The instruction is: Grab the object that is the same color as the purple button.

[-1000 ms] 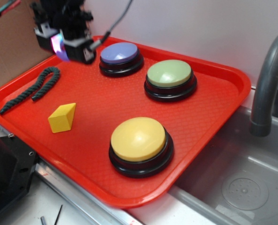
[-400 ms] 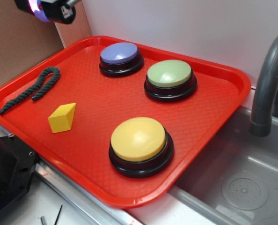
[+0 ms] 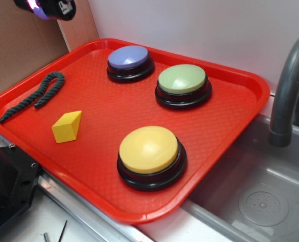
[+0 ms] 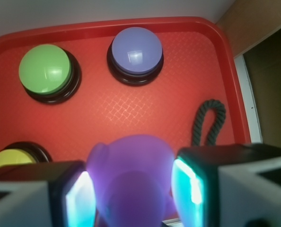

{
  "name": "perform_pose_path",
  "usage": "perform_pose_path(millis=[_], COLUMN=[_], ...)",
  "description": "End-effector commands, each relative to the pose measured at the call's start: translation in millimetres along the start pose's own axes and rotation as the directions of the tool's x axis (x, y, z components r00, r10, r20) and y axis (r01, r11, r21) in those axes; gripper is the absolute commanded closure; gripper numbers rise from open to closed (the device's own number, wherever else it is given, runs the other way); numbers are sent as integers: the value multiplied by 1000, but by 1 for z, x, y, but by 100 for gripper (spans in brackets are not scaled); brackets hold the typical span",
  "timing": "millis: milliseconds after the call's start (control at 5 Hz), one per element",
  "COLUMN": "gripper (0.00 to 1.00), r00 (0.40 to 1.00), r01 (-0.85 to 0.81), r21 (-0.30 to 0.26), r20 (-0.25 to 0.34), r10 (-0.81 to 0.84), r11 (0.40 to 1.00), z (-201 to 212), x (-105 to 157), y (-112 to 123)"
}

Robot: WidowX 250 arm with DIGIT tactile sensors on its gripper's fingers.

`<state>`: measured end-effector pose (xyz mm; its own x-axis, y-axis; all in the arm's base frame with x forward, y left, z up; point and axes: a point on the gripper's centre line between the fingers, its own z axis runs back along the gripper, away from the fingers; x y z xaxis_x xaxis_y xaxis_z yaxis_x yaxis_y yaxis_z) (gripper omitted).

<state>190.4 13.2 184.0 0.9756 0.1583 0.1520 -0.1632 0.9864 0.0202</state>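
My gripper (image 3: pixel 45 7) is high at the top left of the exterior view, above the tray's far left corner, shut on the purple rubber duck (image 3: pixel 36 7). In the wrist view the duck (image 4: pixel 131 177) fills the gap between my two glowing pads (image 4: pixel 185 187), held well above the red tray (image 4: pixel 178 109). The purple button (image 3: pixel 128 57), lavender dome on a black base, stands at the tray's back; it also shows in the wrist view (image 4: pixel 136 51).
A green button (image 3: pixel 182 79) and a yellow button (image 3: pixel 148 149) stand on the red tray (image 3: pixel 230 121). A yellow wedge block (image 3: pixel 67 126) and a dark rope piece (image 3: pixel 36 95) lie at its left. A sink (image 3: pixel 260 196) with a grey faucet (image 3: pixel 288 85) is at the right. A cardboard wall (image 3: pixel 18 55) stands at the left.
My gripper has risen from just above the tray near the purple button to the top left of the frame, carrying the purple duck up with it.
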Motion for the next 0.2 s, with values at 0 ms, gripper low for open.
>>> perform_pose_path(millis=[0], gripper=[100], r00=[999], r01=[-44], r21=[-16], r20=[2], r10=[45], r11=[999], z=[2], x=[6], y=[6])
